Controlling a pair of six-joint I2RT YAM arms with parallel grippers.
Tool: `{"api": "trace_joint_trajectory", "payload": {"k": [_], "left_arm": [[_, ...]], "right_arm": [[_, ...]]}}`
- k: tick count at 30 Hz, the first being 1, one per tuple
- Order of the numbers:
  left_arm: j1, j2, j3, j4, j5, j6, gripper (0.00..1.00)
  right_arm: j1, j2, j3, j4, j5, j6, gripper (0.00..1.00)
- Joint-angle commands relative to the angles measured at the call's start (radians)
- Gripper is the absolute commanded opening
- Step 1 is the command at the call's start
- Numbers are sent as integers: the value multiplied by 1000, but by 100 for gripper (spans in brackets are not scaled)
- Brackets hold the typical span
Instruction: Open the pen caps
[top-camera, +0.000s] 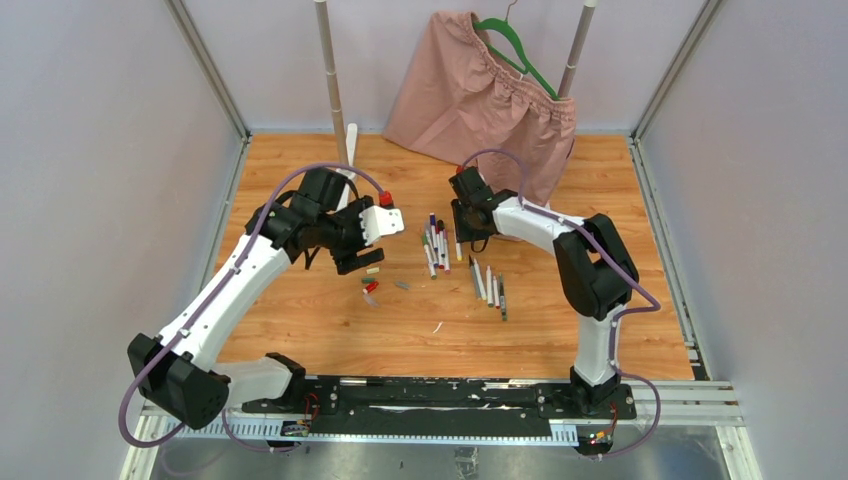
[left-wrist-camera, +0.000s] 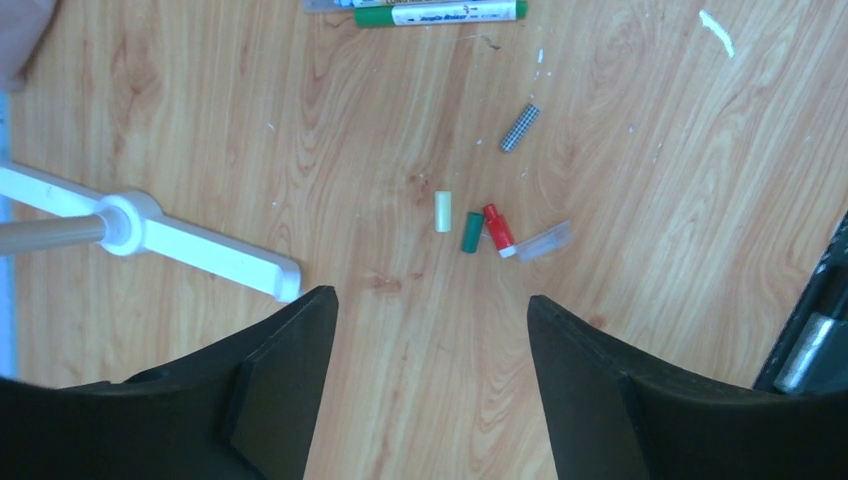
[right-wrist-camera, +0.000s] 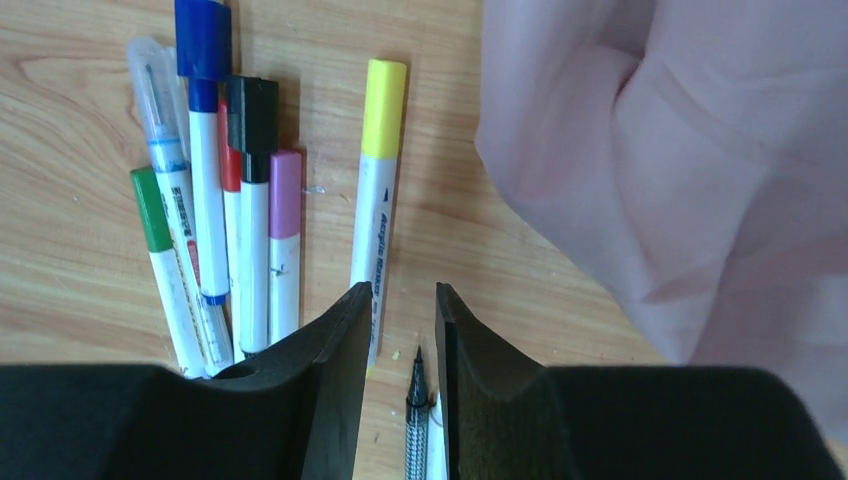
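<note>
Left wrist view: left gripper wide open, empty. Loose pen caps in yellow, green and red lie together on the counter ahead. Right gripper slightly parted, holding nothing, just beside the capped pens, with pink cloth alongside.

Arms: the left arm and right arm had white shells and black joint housings.
Cables: a purple-grey hose ran along each arm.
Left tool: two thick matte-black fingers.
Right tool: matching black fingers.
Base: a black rail carried small screws and red wires.
</note>
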Motion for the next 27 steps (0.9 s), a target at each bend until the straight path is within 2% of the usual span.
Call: {"api": "trace_joint_trajectory", "payload": {"k": [1, 3, 15, 20, 25, 27], "left_arm": [[4, -5, -1, -14, -17, -20, 96], [4, 9, 13, -14, -46, -37, 100], [5, -23, 19, -11, -69, -11, 100], [5, -38, 3, -11, -115, 77, 100], [6, -12, -19, -3, -196, 110, 100], [7, -16, -15, 13, -199, 112, 100]], "right_arm": [[28, 45, 52, -28, 46, -11, 35], [31, 59, 59, -29, 47, -11, 35], [35, 81, 80, -29, 52, -5, 36], [49, 119, 90, -29, 55, -8, 34], [57, 140, 88, -29, 70, -7, 27], [60, 143, 84, -29, 80, -9, 21]]}}
